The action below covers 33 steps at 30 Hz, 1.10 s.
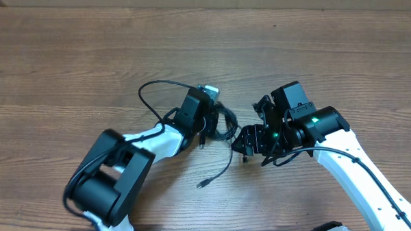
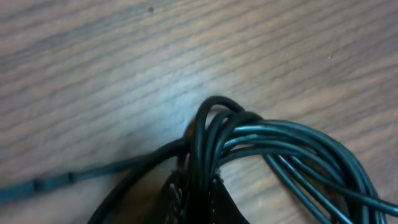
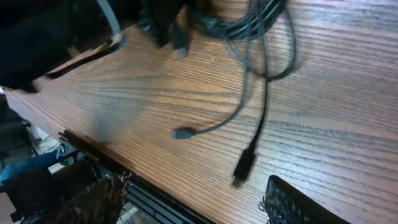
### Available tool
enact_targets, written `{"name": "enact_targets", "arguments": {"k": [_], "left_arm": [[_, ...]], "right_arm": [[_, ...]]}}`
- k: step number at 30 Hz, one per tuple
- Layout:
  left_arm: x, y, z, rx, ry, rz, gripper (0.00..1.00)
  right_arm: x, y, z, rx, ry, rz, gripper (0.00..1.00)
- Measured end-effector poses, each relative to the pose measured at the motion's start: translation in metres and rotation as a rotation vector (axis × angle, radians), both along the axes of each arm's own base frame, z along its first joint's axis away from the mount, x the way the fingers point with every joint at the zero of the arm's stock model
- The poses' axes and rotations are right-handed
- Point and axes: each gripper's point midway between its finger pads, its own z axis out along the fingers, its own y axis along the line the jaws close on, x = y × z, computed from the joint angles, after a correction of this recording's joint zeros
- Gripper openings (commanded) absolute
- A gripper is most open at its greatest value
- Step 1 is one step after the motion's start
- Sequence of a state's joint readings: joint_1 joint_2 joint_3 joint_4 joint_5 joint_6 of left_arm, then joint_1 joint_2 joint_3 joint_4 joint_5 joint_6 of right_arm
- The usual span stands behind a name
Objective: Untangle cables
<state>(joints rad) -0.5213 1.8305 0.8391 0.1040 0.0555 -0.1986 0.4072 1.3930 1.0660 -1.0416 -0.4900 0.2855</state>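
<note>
Inspecting the wooden bench (image 1: 70,56), which carries the whole job, I find both arms drawn in toward its middle. The left arm (image 1: 121,167) reaches in from the near-left and the right arm (image 1: 358,158) from the near-right, so that the two working ends face each other across the knot. The left claw (image 1: 208,126) is closed tight on the cables (image 2: 286,143). In the left wrist view several black strands bend together in a hairpin right at its fingers, which I judge to be an anchoring grip taken so the bundle cannot slide while a strand is drawn out. The right claw (image 1: 242,143) stands just beside the bundle with its jaws wide and nothing between them. Its fingers (image 3: 292,199) frame bare wood at the bottom of the right wrist view, and I judge it is being lined up to take a free strand. The bundle itself lies at bench centre, between the two claws and resting on the wood. The left arm's own cable arcs out to the far-left of the left claw, attached to the arm. Two loose tails trail from the bundle toward the near edge, each ending in a small plug (image 3: 244,165), and both lie ungripped on the wood. In my judgement these tails are the easiest strands for the open claw to reach. The separation is not yet done.
</note>
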Motion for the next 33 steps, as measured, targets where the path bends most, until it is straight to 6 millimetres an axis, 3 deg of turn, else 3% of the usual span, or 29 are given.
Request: {"name": "enact_targets", "arguments": {"k": [4,9,13,18,22,26,33], "left_arm": [[-0.032,0.022,0.020,0.058,0.094,0.009,0.04],[-0.067,0.044,0.077,0.061,0.099,0.017,0.04],[-0.083,0.054,0.112,0.043,0.051,0.018,0.04],[-0.089,0.058,0.137,0.010,-0.011,0.020,0.04],[-0.091,0.056,0.147,-0.015,-0.032,0.010,0.04],[-0.099,0.052,0.144,-0.032,0.004,-0.017,0.04],[-0.103,0.049,0.143,-0.057,0.029,-0.041,0.04]], "right_arm": [[-0.004,-0.002,-0.001,-0.008,0.019,-0.002,0.71],[0.000,0.000,0.000,0.002,-0.002,-0.001,0.69],[0.008,0.005,0.003,0.023,-0.040,0.005,0.69],[0.011,0.026,0.014,0.109,-0.127,0.116,0.62],[0.004,0.053,0.025,0.183,-0.196,0.229,0.57],[-0.004,0.076,0.030,0.202,-0.268,0.324,0.51],[0.006,0.076,0.021,0.084,-0.365,0.323,0.47]]}}
